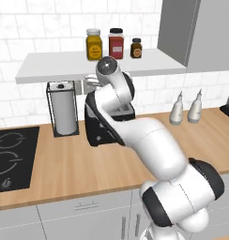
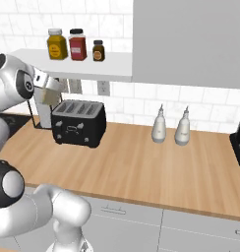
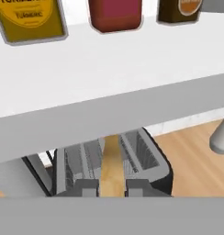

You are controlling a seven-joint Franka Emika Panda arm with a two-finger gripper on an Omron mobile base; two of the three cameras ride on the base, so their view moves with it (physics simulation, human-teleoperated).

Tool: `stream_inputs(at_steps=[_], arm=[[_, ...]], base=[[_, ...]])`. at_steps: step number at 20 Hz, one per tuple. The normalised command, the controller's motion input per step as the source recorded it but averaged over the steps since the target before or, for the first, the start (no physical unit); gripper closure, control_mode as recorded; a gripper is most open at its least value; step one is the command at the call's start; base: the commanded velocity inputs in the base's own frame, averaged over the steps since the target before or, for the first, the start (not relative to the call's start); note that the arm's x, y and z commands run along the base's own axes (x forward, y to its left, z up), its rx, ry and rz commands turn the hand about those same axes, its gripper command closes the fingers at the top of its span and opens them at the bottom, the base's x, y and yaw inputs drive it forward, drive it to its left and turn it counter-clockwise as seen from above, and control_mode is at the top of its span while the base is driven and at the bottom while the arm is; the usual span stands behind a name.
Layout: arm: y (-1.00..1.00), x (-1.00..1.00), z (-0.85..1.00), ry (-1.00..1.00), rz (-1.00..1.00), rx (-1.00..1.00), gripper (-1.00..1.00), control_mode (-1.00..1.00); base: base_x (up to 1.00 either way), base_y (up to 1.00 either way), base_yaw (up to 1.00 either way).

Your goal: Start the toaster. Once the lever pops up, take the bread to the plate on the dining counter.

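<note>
The black four-slot toaster stands on the wood worktop against the tiled wall; my arm covers most of it in the left base view. My gripper hovers just above its slots, under the white shelf, shut on the bread, a pale tan slice seen edge-on between the fingertips. From the right base view the bread hangs above the toaster's left end, clear of the slots. The plate and the dining counter are out of view.
A white shelf with three jars sits close over my hand. A paper towel holder stands left of the toaster, two pale bottles to its right. A black cooktop lies far left and a grey cabinet hangs upper right.
</note>
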Motion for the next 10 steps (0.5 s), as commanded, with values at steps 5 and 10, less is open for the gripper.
stream_inputs(at_steps=[5, 10], arm=[[0.01, -0.58, 0.02, -0.01, -0.02, 0.00, 1.00, -1.00], [0.00, -0.59, 0.00, -0.04, -0.01, 0.00, 1.00, -1.00]], base=[[0.00, 0.00, 0.00], [0.00, 0.00, 0.00]])
